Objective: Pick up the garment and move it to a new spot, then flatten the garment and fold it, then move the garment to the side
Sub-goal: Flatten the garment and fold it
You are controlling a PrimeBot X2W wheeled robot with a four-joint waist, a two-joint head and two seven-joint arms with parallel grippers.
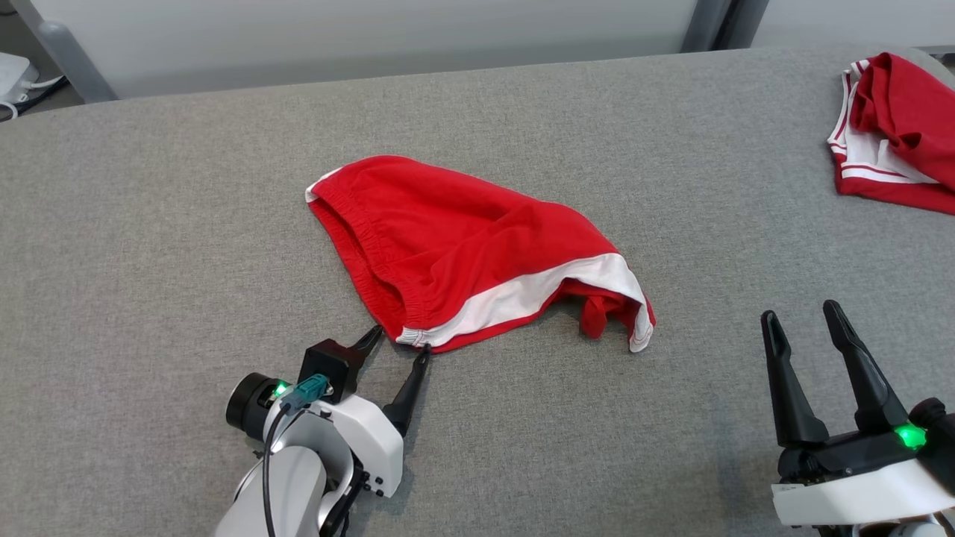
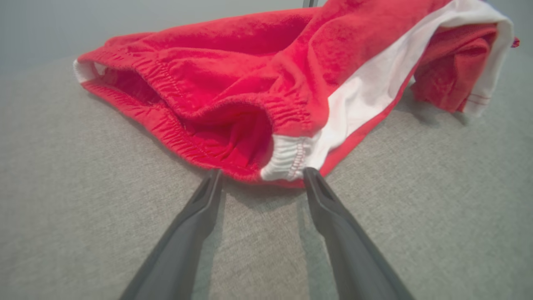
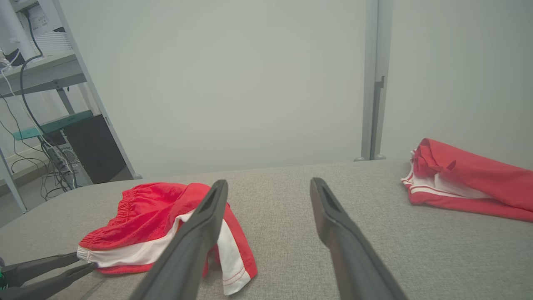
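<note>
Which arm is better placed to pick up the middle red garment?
Left. The left gripper is open, fingertips at the waistband corner of the red garment; the right gripper, also open, stands apart from it.

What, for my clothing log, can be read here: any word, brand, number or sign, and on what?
No text can be read.
red shorts: no print or tag shows.
second red garment: none shows either.
pale sheet on the shelf unit: marks too blurred to read.
</note>
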